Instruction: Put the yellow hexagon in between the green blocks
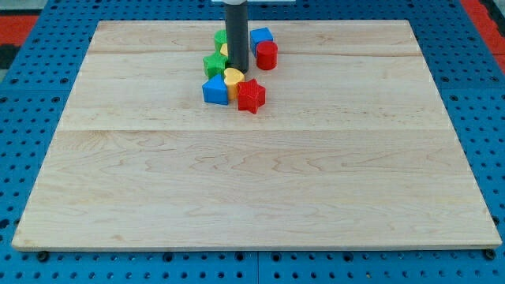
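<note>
Near the view's top centre, mostly hidden behind the dark rod [237, 35]: yellow hexagon [224, 50], only a sliver showing at the rod's left edge, shape hard to confirm. Just above it, peeking out left of the rod, a green block [220, 36], shape not clear. Just below and left, a second green block [213, 64], star-like, touching or nearly touching the rod's left side. Tip [239, 72] down among the cluster, right beside that lower green block and just above a yellow heart-shaped block [233, 78]. Left of the heart, touching it, a blue block [214, 90]; right of the heart, touching it, a red star [251, 95]. On the rod's right, a blue block [261, 36] and, just below and right of it, a red cylinder-like block [267, 55], both close to the rod. No gripper on this arm, so nothing to report as open or closed. All blocks resting on the pale wooden tabletop [252, 181], bunched near its far edge.
</note>
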Robot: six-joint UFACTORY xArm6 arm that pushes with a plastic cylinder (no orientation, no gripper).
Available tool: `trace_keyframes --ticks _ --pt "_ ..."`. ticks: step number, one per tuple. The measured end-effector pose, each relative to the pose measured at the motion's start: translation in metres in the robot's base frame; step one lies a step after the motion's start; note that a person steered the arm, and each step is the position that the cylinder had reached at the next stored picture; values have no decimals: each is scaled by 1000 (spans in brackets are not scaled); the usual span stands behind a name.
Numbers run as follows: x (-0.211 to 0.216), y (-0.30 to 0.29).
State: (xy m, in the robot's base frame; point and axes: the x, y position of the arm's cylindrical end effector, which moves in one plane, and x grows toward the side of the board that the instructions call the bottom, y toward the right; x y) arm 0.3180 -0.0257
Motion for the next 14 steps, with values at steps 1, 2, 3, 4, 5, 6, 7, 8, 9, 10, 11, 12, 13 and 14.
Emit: trace_keyframes --ticks 1,2,3,4,5,6,7,8,9,10,11,12,13,14 --pt "0 -39" --pt "0 -85" --pt "-3 -94" --pt "11 -36" --pt "14 37" --pt "5 63" --pt "0 38" --pt "-9 10" --pt "-29 6" --pt "-47 -8" --pt "-50 -54" --pt "-50 -72" --pt "-50 -47" --pt "-50 -8"
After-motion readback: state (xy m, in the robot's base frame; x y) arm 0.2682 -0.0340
